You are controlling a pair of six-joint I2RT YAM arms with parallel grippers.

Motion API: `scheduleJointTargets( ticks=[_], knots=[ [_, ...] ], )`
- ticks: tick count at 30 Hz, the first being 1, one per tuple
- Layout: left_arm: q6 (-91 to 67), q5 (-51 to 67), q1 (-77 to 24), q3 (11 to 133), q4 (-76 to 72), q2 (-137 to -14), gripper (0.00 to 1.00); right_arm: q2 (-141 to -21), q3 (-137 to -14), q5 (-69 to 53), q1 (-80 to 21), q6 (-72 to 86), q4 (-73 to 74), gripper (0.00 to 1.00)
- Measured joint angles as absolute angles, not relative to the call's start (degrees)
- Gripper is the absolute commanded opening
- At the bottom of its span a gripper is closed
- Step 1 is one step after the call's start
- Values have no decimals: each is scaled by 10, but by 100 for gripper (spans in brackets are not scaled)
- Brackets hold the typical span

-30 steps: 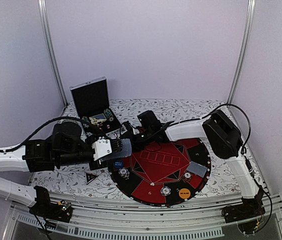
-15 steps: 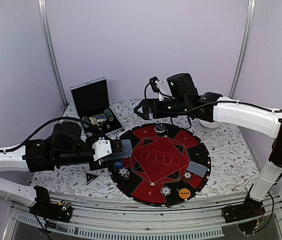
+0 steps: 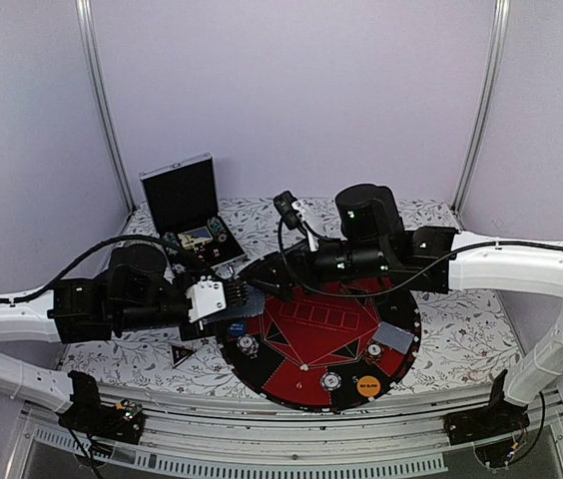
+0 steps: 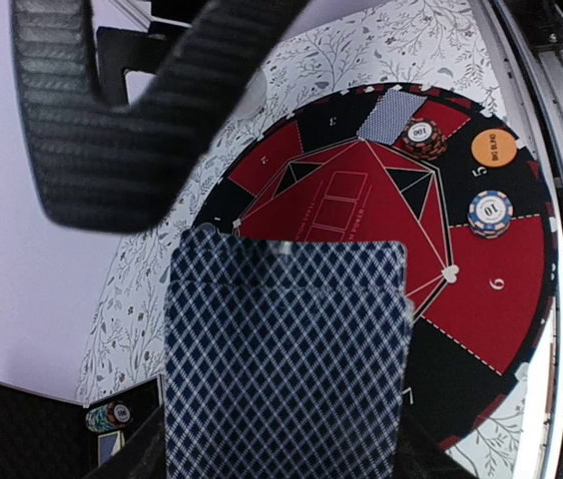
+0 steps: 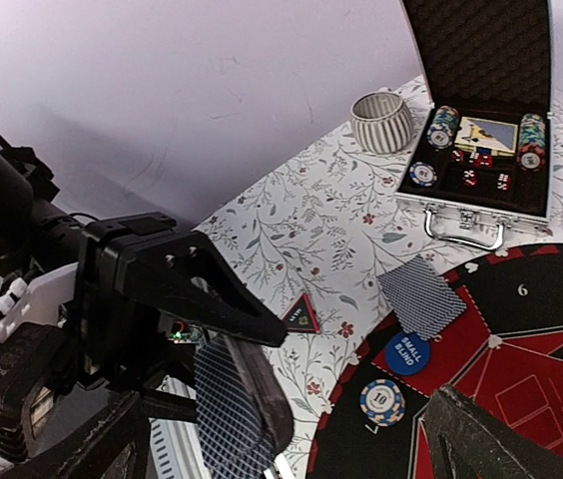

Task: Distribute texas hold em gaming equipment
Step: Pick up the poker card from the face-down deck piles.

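Over the mat's (image 4: 491,299) left edge, left gripper (image 3: 234,296) clamps blue-checked cards (image 4: 281,359), backs up, lengthwise toward mat; right gripper (image 3: 257,271) gapes.

Pale lilac walls (image 3: 291,90), two metal corner posts (image 3: 102,110) (slanting), floral tablecloth (image 3: 456,344)

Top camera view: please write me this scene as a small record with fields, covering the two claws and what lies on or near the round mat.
left claw: shut on a deck of cards, held over the mat's left edge
right claw: open, empty, near the deck
mat: round, red and black
chips: at three places on the mat
blue button: on the mat, left side
orange button: on the mat, near edge
loose card: back up, on the mat's right side
marker: on the cloth, off the mat
case: open, behind the mat
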State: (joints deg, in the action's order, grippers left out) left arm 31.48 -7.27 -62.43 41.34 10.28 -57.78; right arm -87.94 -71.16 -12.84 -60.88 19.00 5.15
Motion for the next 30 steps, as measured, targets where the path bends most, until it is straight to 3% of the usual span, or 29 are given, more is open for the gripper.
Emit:
scheduleJointTargets(
  ticks=[14, 30],
  knots=[
    [315, -79, -624, 413, 107, -578, 56, -977, -738, -117, -626, 212, 53, 96],
    [315, -82, -624, 413, 107, -578, 56, -949, -745, -65, -627, 219, 106, 94]
  ],
)
